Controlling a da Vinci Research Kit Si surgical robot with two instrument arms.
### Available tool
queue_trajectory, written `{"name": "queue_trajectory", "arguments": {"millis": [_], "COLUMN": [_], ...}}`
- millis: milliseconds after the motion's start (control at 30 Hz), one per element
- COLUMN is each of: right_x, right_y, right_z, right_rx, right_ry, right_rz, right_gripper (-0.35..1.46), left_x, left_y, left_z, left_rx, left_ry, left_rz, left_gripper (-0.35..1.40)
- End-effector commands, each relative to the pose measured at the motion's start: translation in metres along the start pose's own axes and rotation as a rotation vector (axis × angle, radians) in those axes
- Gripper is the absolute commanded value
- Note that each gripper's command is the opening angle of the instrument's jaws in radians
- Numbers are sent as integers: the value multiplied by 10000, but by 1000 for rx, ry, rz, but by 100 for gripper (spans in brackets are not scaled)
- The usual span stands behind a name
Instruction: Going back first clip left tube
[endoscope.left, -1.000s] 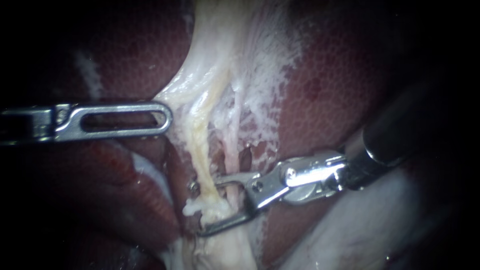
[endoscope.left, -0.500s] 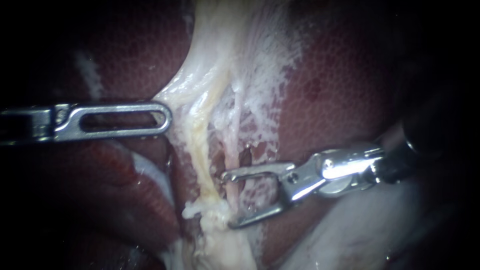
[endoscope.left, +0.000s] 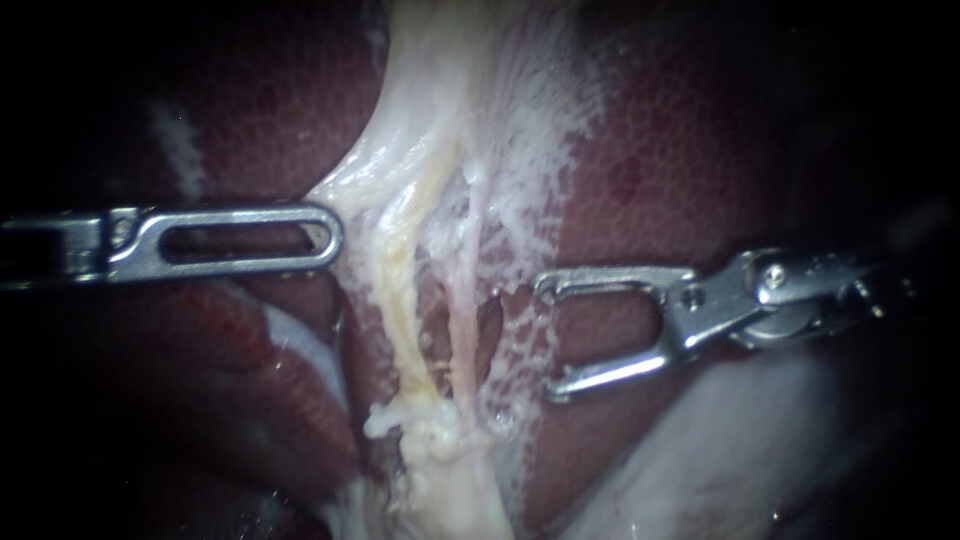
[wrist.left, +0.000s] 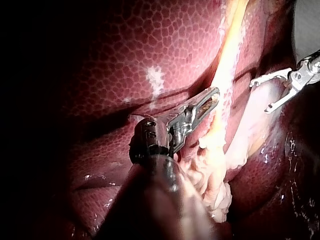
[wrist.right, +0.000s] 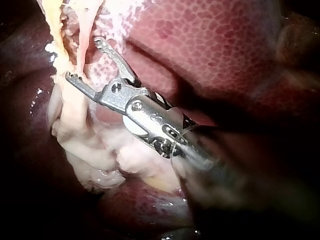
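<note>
1. Endoscope view: left tube (endoscope.left: 400, 300), yellowish, ran through centre from 12 o'clock down to 6 o'clock and ended in a white lumpy stump (endoscope.left: 425, 430) near 6.
2. Right tube (endoscope.left: 462, 330), thinner and pinkish, lay just beside it on the 3 o'clock side.
3. Left instrument (endoscope.left: 330, 237) came in from 9 o'clock. Its slotted jaws lay together, with the edge of the pale tissue (endoscope.left: 370, 180) caught at the tip. The tissue was drawn to a point toward it.
4. Right instrument (endoscope.left: 547, 340) came in from 3 o'clock. Its jaws were spread wide with nothing between them, only liver (endoscope.left: 680, 150) behind the gap.
5. Its jaw tips sat near the right tube on the 3 o'clock side, touching neither tube, with webby white tissue (endoscope.left: 515, 330) at the tips.
6. Right wrist view: same spread jaws, both tubes ahead of the tips.
7. Left wrist view: left instrument tip was at the edge of the yellowish strand, right instrument apart beyond it.
</note>
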Motion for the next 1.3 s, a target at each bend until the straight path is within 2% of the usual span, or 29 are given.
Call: {"name": "queue_trajectory", "arguments": {"millis": [33,267,733,900,1067,1200,1300], "right_x": [3,14,15,15,15,14,14], "right_y": [0,-5,-7,-6,-6,-6,-6], "right_z": [-5,-15,-14,-14,-14,-14,-14], "right_rx": [1,6,6,5,5,5,5], "right_ry": [0,2,2,2,2,1,1], "right_rz": [-3,-4,-4,-4,-4,-4,-4], "right_gripper": [60,60,60,60,60,60,60], "left_x": [0,0,0,6,17,29,37], "left_y": [0,0,6,12,27,38,39], "left_z": [0,0,2,12,30,42,50], "left_rx": [0,0,1,4,23,31,38], "left_ry": [0,0,0,-11,-18,-14,-11], "left_rz": [0,0,1,4,11,20,25], "left_gripper": [-35,-35,-35,-35,-35,-35,-35]}}
